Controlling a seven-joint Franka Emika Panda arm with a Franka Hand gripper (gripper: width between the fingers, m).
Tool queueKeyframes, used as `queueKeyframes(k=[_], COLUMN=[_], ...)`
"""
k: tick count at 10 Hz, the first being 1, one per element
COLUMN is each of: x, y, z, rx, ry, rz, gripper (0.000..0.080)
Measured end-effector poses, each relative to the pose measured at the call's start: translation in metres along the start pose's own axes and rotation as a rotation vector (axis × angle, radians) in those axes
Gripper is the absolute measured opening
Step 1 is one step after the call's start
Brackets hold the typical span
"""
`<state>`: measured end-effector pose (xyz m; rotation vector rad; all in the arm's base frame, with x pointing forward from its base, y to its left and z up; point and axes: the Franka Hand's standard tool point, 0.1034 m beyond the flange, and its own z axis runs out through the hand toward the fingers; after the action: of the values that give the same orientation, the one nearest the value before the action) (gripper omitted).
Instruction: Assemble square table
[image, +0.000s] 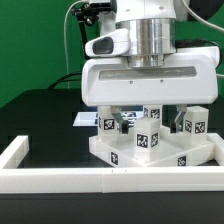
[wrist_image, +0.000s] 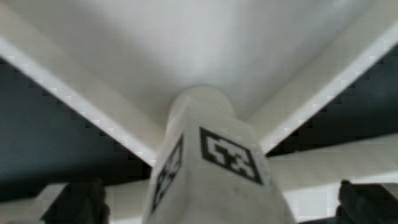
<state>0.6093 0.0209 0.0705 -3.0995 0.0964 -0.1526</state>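
A black tabletop surface (image: 45, 120) sits before a green wall (image: 30, 40), edged by a long white rail (image: 60, 180). Both views show the two-finger gripper (wrist_image: 217, 200), jaws apart, astride a white tagged leg block (wrist_image: 210, 150) on the white plastic square tabletop panel (wrist_image: 107, 60)

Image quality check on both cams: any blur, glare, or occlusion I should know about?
Exterior view: evenly lit and fairly sharp, tags on the leg blocks readable, but the gripper body hides much of the tabletop, and its fingertips are hard to make out. Wrist view: soft overall, a leg block fills the frame close up, its tag slightly blurred; white surfaces look washed out with little edge detail.
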Motion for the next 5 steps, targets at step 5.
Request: queueKeyframes(k=[5], x=[-0.0004], y=[-0.0002], z=[-0.0002], rx=[-0.012], ry=[-0.008], rz=[-0.436], gripper=[0.0648])
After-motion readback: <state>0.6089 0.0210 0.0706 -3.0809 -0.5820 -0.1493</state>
